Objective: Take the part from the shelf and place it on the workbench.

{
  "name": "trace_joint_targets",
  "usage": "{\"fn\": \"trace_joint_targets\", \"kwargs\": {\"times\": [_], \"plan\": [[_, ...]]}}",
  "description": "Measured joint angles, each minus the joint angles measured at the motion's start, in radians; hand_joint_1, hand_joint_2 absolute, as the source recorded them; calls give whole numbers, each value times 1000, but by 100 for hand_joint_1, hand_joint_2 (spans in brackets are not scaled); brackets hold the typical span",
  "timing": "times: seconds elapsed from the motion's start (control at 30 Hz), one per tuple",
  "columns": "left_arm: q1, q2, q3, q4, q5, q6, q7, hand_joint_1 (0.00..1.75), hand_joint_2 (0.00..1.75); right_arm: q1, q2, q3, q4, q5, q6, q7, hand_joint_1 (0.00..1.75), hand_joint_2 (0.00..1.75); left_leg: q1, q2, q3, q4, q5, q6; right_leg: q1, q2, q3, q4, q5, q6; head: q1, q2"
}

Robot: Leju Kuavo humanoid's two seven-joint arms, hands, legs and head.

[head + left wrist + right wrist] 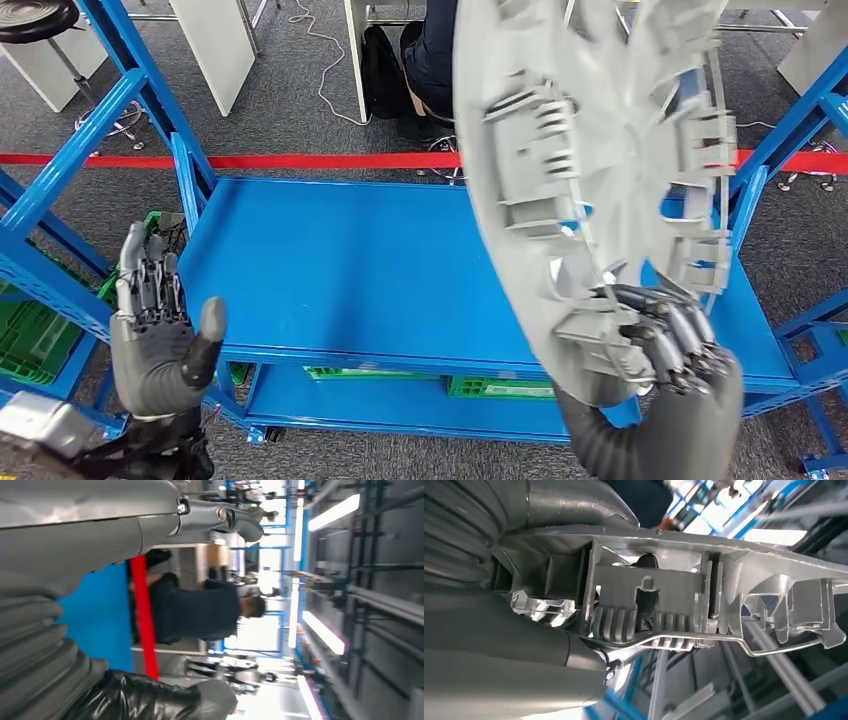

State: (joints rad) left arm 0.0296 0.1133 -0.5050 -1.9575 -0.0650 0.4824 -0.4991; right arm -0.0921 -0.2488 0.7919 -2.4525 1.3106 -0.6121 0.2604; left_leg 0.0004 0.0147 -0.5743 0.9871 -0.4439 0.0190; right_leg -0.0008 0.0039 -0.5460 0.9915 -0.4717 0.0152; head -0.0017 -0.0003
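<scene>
Even bright light in the head view; wrist views blurred, glaring.

Large round light-grey plastic part (590, 170), disc-shaped, ribbed back with moulded clips and a thin wire ring facing the camera; held up on edge, tilted, its lower rim gripped in the right hand (665, 355); raised above the right end of the blue shelf (340, 270), clear of its surface.
</scene>
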Motion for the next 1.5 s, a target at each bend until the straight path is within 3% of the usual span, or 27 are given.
{"fn": "trace_joint_targets", "kwargs": {"times": [0.23, 0.77, 0.97, 1.03, 1.13, 1.17, 1.2, 1.23, 1.3, 1.37, 1.43, 1.5], "plan": [[20, 12, -7, -77, 90, -66, -30, 0, 0, 55, -14, 0, -14, 16, -67, 26, 175, 175, 0, 0, 0, 0, 0, 0, 0, 0, 0, 0, 0, 0, 0, 0], [28, 32, -18, -145, 111, -133, -53, 0, 0, 70, -20, 0, -14, -30, -50, 17, 175, 175, 0, 0, 0, 0, 0, 0, 0, 0, 0, 0, 0, 0, 0, 0], [29, 42, -27, -164, 58, -142, -44, 0, 0, 71, -20, 0, -14, -59, -35, 10, 175, 175, -1, 0, 4, -13, 7, 20, -4, 0, 0, -10, 5, 17, -8, 0], [28, 44, -31, -169, 52, -143, -40, 0, 0, 71, -21, 0, -14, -62, -33, 10, 175, 175, 6, 3, 15, -37, 21, 26, -4, 0, -17, 24, -20, 25, -5, 0], [29, 46, -40, -171, 50, -142, -36, 0, 0, 72, -24, 0, -14, -65, -30, 10, 175, 175, 9, 4, 12, -42, 26, 29, -16, -1, -98, 210, -112, 41, 7, 0], [29, 46, -43, -171, 50, -142, -36, 0, 0, 72, -25, 0, -13, -68, -29, 10, 175, 175, 10, 3, 8, -38, 26, 27, -20, -1, -118, 255, -125, 47, 9, 0], [29, 47, -45, -171, 50, -141, -35, 0, 0, 73, -25, 0, -13, -70, -28, 11, 175, 175, 13, 3, 5, -33, 25, 25, -25, -1, -119, 260, -117, 52, 11, 0], [29, 47, -47, -171, 50, -140, -35, 0, 0, 73, -26, 0, -13, -73, -27, 11, 175, 175, 16, 3, 1, -25, 22, 20, -30, -2, -102, 227, -93, 57, 12, 0], [29, 47, -50, -172, 50, -138, -34, 0, 0, 73, -27, 0, -13, -76, -27, 12, 175, 175, 22, 1, -11, -2, 14, 5, -37, -3, -44, 110, -44, 67, 15, 0], [29, 48, -52, -173, 49, -138, -34, 0, 0, 74, -28, 0, -13, -76, -27, 13, 175, 175, 22, -1, -25, 20, 8, -14, -37, 0, -12, 43, -30, 55, 21, 0], [29, 50, -55, -175, 49, -138, -32, 0, 0, 76, -29, 0, -13, -76, -28, 13, 175, 175, 22, -2, -33, 27, 12, -31, -32, 5, -13, 45, -31, 31, 17, 0], [29, 51, -56, -176, 49, -138, -31, 0, 0, 77, -29, 0, -13, -75, -28, 14, 175, 175, 25, -3, -42, 34, 7, -42, -31, 5, -16, 45, -22, 14, 7, 0]]}}
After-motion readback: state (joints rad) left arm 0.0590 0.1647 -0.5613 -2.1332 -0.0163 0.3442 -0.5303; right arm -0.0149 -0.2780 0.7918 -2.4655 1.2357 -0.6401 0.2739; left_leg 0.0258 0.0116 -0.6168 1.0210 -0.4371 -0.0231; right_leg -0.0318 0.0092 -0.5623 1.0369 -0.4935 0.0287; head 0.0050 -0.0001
